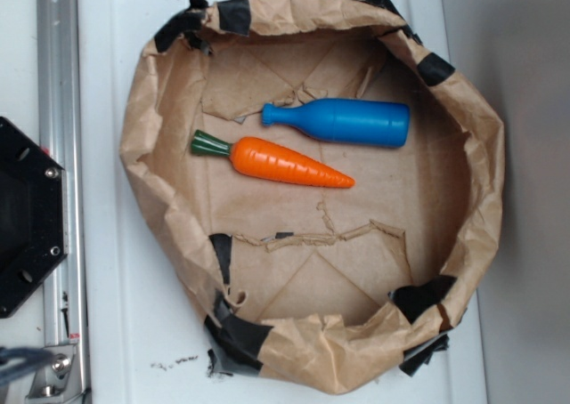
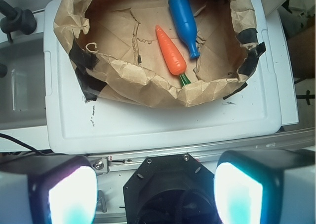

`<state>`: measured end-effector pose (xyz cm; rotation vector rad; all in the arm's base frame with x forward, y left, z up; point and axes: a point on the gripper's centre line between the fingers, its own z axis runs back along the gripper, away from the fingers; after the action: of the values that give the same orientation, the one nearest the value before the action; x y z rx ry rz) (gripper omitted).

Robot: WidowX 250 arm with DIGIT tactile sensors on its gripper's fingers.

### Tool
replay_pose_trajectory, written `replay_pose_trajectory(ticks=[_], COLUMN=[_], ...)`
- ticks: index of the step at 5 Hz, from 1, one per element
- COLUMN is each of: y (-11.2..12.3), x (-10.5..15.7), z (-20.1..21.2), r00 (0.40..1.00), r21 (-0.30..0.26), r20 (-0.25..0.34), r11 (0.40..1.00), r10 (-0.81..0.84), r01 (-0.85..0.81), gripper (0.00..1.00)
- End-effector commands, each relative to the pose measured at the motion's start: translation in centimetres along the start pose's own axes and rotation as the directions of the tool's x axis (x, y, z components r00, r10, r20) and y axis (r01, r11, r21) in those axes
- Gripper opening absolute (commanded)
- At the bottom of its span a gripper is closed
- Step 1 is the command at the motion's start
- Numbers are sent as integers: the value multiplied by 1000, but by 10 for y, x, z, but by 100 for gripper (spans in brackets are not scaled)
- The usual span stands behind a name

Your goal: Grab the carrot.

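Wrist view: one gripper (image 2: 155, 192), its two fingers spread wide with nothing between them, hanging over the black base.
Beyond it, across the white tray (image 2: 148, 128), sits one brown paper nest (image 2: 133, 81); inside lie one carrot (image 2: 171, 51), stem end nearest the gripper, and, just beyond it, one blue bottle (image 2: 183, 21).

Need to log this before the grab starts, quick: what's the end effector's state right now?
End effector: open and empty, pads wide apart, well short of the carrot lying in the paper-lined bin.
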<state>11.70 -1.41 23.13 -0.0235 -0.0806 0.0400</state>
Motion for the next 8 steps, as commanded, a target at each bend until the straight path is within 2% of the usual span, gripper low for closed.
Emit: replay_pose_trajectory(ticks=[1,2,3,4,5,6,7,8], y=[35,42,44,32,16,9,8,3], x=[96,132,140,139,125,112,113,120], z=[-60,-104,-145,-177,-192,-211,-226,-229], r00=[997,994,998,994,979,967,963,967], r21=[42,5,3,-16,-58,-25,25,41], r20=[79,101,33,-26,-83,-130,-135,-134], r11=[999,999,998,994,982,975,970,974], r10=[27,-32,-60,-107,-187,-221,-235,-216], r01=[-31,32,60,106,182,220,241,223], gripper=[100,100,100,100,100,100,100,0])
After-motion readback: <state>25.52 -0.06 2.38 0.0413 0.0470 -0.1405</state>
